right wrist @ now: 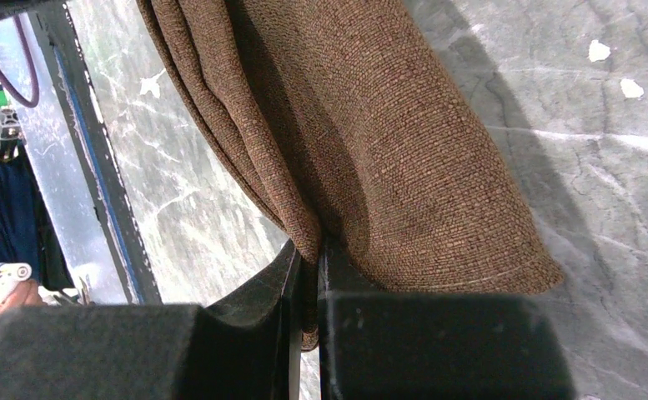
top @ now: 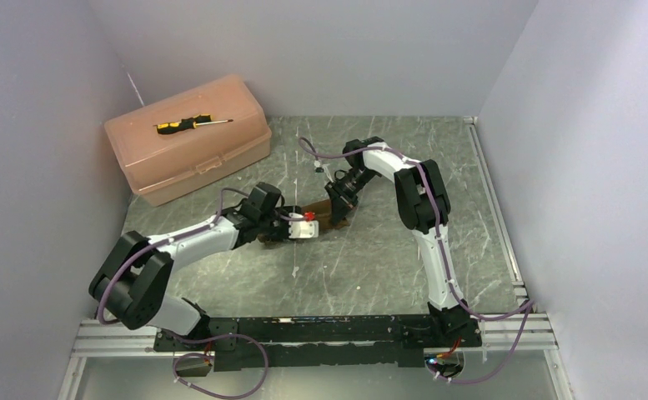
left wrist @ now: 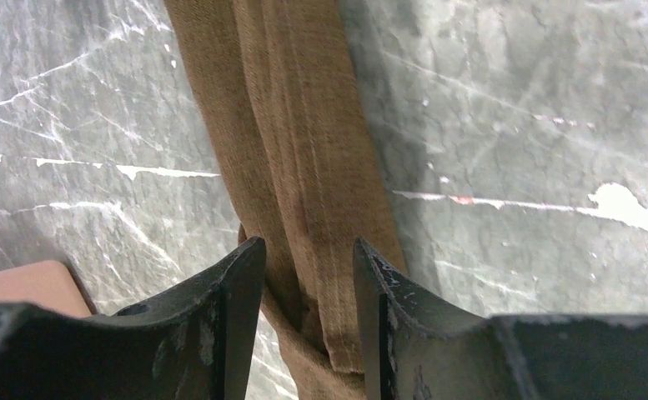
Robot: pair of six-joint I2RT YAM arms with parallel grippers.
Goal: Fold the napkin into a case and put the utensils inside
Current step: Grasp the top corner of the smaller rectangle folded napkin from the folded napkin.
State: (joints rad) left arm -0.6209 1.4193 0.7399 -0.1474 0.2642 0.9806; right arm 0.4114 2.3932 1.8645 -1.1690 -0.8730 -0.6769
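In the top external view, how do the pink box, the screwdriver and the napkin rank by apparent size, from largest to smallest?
1. Pink box, clearly the largest.
2 and 3. Screwdriver and napkin: unsure. The arms hide most of the napkin, so only a small brown patch shows.

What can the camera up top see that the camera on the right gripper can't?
Only the top view shows the pink box with the screwdriver on its lid, plus both whole arms and the left gripper. Only the right wrist view shows, up close, the right gripper pinched shut on a hanging fold of cloth, and its woven texture. Both show the brown napkin and the grey marbled table.
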